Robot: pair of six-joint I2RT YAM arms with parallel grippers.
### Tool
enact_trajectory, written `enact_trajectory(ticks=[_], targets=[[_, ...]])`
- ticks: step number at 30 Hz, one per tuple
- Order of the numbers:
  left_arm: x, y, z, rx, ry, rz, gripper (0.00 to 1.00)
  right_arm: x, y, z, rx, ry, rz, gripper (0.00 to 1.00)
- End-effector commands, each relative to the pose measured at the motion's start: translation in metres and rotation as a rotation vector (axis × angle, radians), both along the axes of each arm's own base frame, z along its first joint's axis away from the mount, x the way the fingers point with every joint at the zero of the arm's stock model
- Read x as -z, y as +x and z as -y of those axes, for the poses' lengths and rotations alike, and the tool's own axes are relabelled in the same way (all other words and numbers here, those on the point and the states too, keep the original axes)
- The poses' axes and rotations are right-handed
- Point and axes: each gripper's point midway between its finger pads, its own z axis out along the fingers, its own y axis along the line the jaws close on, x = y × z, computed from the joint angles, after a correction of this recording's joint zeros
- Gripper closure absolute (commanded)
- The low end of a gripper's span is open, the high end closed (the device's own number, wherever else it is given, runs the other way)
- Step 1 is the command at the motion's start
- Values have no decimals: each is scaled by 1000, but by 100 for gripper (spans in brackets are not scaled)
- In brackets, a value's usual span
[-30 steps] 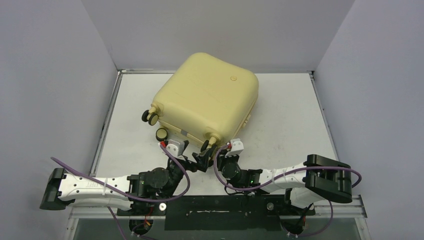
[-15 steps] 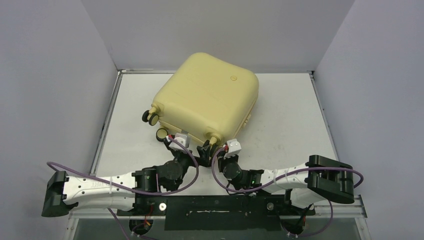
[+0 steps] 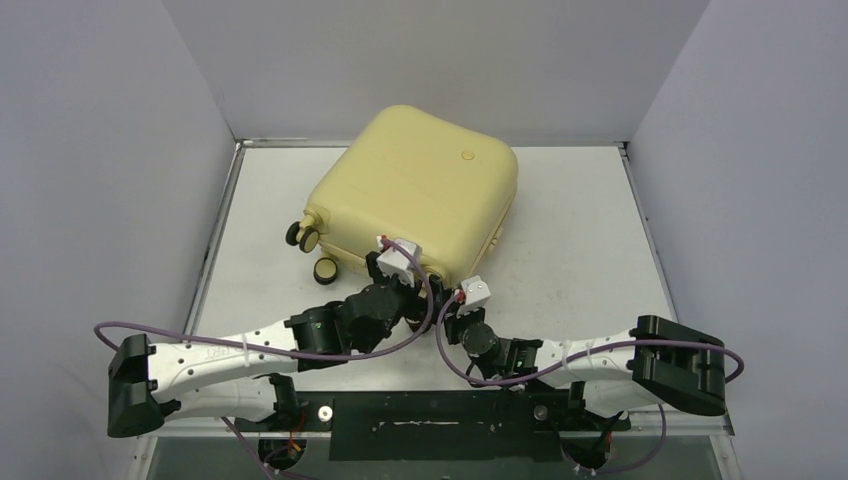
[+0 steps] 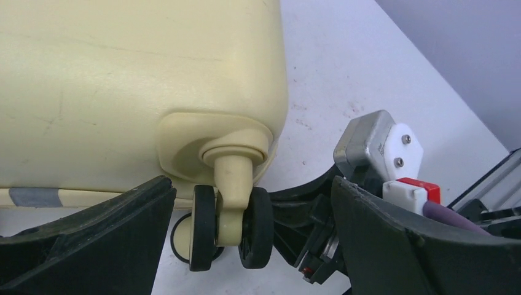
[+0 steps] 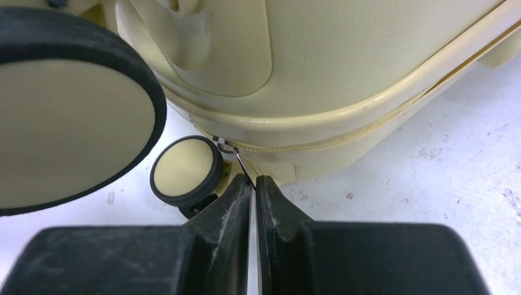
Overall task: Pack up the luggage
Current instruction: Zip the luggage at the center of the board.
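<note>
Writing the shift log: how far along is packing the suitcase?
Done: the suitcase lies on the table with its shells together. In hand: the right end effector pinches the zipper pull at the wheel corner; the left end effector stands open around a wheel. Left: running the zipper, though I cannot tell which way.

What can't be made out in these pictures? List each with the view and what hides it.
- Inside of the luggage: every view, shell closed.
- End of the zipper pull: right wrist view, buried in the shut right pincer.
- The nearest wheel: right wrist view, cut off by the left edge.
</note>
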Motion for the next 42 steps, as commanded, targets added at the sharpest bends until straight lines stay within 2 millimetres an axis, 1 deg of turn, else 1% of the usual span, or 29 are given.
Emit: enact_trajectory(ticks=[1, 3, 6, 7, 11, 16, 18, 19, 20, 21, 22, 24, 27, 31, 34, 37, 39, 42], targets=[[-2, -6, 21, 99, 87, -27, 3, -28, 15, 9, 60, 87, 55, 100], [7, -2, 21, 82, 138, -46, 3, -30, 15, 9, 53, 90, 58, 100], [16, 5, 20, 52, 164, -81, 6, -31, 14, 8, 41, 92, 60, 100], [18, 8, 20, 47, 160, -92, 8, -30, 14, 8, 35, 90, 61, 100], [22, 16, 19, 53, 138, -123, 23, -31, 13, 8, 24, 90, 65, 100], [35, 19, 22, 84, 159, -162, 33, -32, 12, 8, 19, 89, 70, 100], [42, 20, 23, 88, 167, -178, 40, -33, 11, 7, 15, 87, 72, 100], [47, 21, 22, 86, 173, -187, 46, -33, 11, 8, 18, 84, 73, 100], [50, 23, 21, 79, 178, -195, 56, -32, 11, 9, 22, 79, 72, 100], [53, 26, 18, 70, 181, -204, 71, -31, 11, 10, 31, 71, 73, 100], [57, 28, 15, 59, 186, -213, 83, -31, 11, 13, 45, 65, 74, 100], [61, 33, 9, 35, 196, -223, 100, -29, 12, 21, 85, 58, 71, 100], [66, 38, -5, -21, 220, -230, 100, -28, 16, 36, 163, 48, 66, 100], [72, 40, -19, -57, 248, -229, 100, -28, 18, 55, 251, 40, 68, 100], [74, 41, -26, -79, 260, -229, 100, -28, 19, 63, 275, 40, 71, 100], [73, 42, -30, -88, 256, -222, 100, -26, 19, 63, 272, 45, 69, 100], [72, 41, -30, -80, 244, -218, 100, -28, 18, 55, 222, 64, 75, 100], [69, 41, -28, -58, 227, -215, 100, -32, 10, 37, 89, 87, 93, 100]])
